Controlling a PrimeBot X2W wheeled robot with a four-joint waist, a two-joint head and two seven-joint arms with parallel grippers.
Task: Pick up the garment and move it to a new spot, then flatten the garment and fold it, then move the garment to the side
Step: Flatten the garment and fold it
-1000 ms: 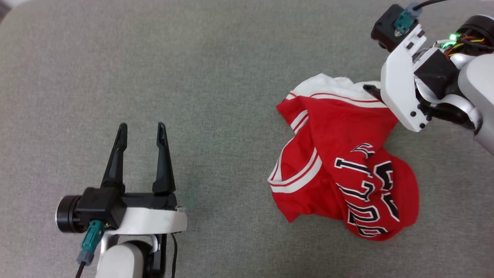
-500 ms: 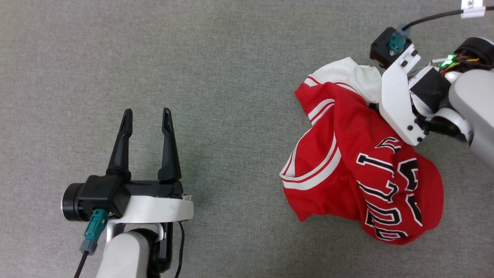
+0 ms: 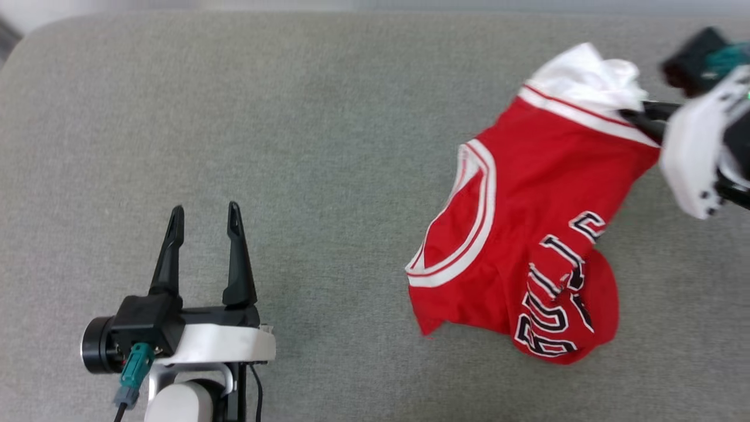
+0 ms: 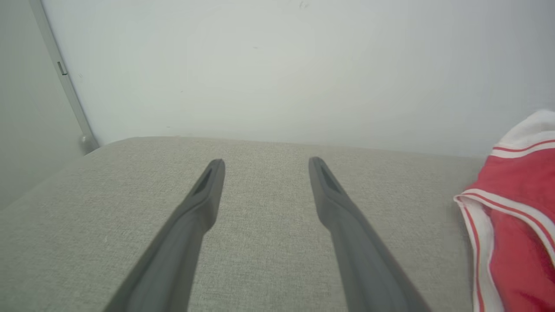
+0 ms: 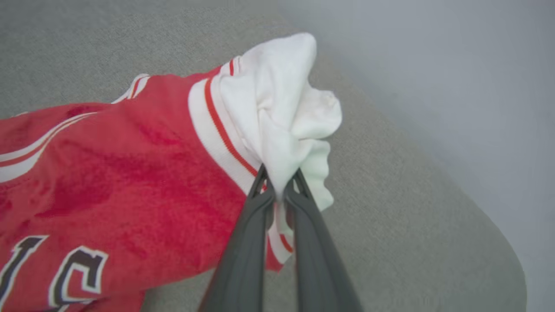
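Observation:
The garment [image 3: 527, 199], a red jersey-style shirt with white sleeves, striped trim and black lettering, hangs stretched at the right, its lower part bunched on the grey cushion. My right gripper [image 5: 279, 184] is shut on the garment's white sleeve [image 5: 282, 112], pinching the cloth between its fingertips; in the head view its blurred white wrist [image 3: 697, 152] is at the right edge beside the sleeve [image 3: 586, 73]. My left gripper [image 3: 202, 214] rests open at the lower left, well away from the shirt, nothing between its fingers [image 4: 204, 195]. The garment's trim edge [image 4: 511, 216] shows at the right of the left wrist view.
A grey fabric cushion [image 3: 322, 146] carries everything, its rounded far corner [image 3: 35, 35] at the upper left. A pale wall [image 4: 277, 65] stands behind it. Open cushion surface lies between my left gripper and the shirt.
My right gripper has closed on the white sleeve and pulled it up and to the far right, stretching the shirt out. The head camera has shifted. My left gripper stays open.

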